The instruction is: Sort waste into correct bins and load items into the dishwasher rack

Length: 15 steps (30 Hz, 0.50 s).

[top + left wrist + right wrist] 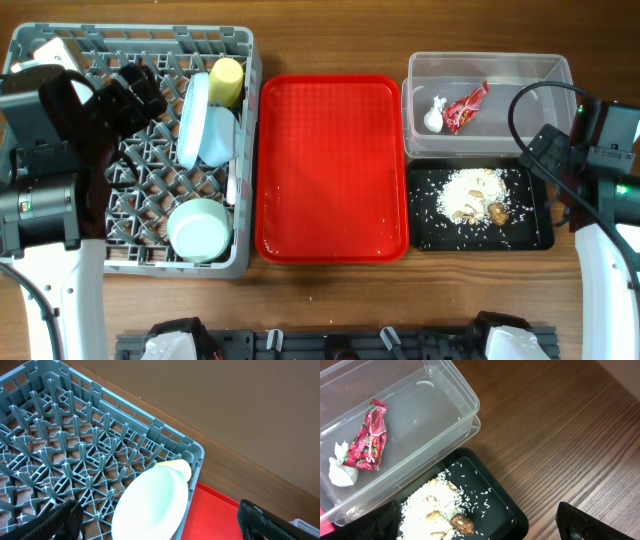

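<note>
Wooden tabletop (330, 300), and we judge the sorting nearly done.
Overhead, we see the rack (130, 268) holding the blue plate (192, 120) on edge, the yellow cup (227, 80) just beside it and the green bowl (200, 230) apart. The wrapper (466, 106) and tissue (434, 117) lie in the clear tub (490, 60), and the rice scraps (475, 195) in the black tray (535, 228). Left wrist: the left gripper (162, 520) gapes wide, holding nothing, over plate and cup. We judge the plate stiff and slick, best pinched at its rim. Right wrist: the right gripper (480, 522) is released too, above tub and black tray.
</note>
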Tool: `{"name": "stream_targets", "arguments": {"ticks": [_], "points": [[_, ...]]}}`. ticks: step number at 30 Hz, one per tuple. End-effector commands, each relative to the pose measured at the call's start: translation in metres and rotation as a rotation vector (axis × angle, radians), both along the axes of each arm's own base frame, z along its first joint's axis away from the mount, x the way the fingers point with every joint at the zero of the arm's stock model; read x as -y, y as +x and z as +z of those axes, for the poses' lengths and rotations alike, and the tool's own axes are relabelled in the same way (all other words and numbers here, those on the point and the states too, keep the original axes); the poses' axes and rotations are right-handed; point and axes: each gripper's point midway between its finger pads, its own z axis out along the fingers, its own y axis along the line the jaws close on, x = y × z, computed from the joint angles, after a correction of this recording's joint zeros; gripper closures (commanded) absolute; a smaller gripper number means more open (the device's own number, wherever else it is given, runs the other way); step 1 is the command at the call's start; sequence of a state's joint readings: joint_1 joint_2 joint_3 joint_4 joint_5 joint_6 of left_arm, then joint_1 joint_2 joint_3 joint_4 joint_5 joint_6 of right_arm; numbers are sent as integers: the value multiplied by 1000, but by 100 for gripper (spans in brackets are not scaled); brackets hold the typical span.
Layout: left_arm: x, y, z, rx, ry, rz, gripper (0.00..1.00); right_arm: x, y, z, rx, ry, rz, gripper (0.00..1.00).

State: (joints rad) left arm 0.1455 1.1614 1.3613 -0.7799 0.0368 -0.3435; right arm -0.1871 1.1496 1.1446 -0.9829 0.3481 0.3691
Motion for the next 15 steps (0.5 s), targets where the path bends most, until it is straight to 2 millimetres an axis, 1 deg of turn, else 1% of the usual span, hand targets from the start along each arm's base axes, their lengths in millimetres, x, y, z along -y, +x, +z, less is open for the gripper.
{"name": "stream_targets", "arguments": {"ticks": [1, 2, 4, 7, 8, 9, 10, 13, 14, 15], "points": [[1, 1, 2, 6, -17, -6, 0, 2, 0, 6, 17, -11, -4, 0], [1, 1, 2, 6, -17, -6, 0, 1, -3, 13, 41, -16, -3, 0], [1, 1, 2, 6, -17, -6, 0, -2, -14, 37, 134, -33, -2, 0], [1, 1, 2, 6, -17, -6, 0, -9, -46, 84, 328, -68, 1, 0], [1, 1, 2, 6, -17, -6, 0, -11, -50, 90, 356, -72, 9, 0], [1, 1, 2, 6, -17, -6, 0, -21, -61, 105, 429, -77, 44, 0], [1, 1, 2, 6, -17, -6, 0, -30, -69, 115, 481, -77, 80, 0], [1, 1, 2, 6, -17, -6, 0, -55, -90, 136, 604, -57, 197, 0], [1, 1, 2, 6, -17, -6, 0, -59, -96, 137, 619, -50, 222, 0], [1, 1, 2, 6, -17, -6, 0, -65, -106, 142, 659, -42, 257, 0]]}}
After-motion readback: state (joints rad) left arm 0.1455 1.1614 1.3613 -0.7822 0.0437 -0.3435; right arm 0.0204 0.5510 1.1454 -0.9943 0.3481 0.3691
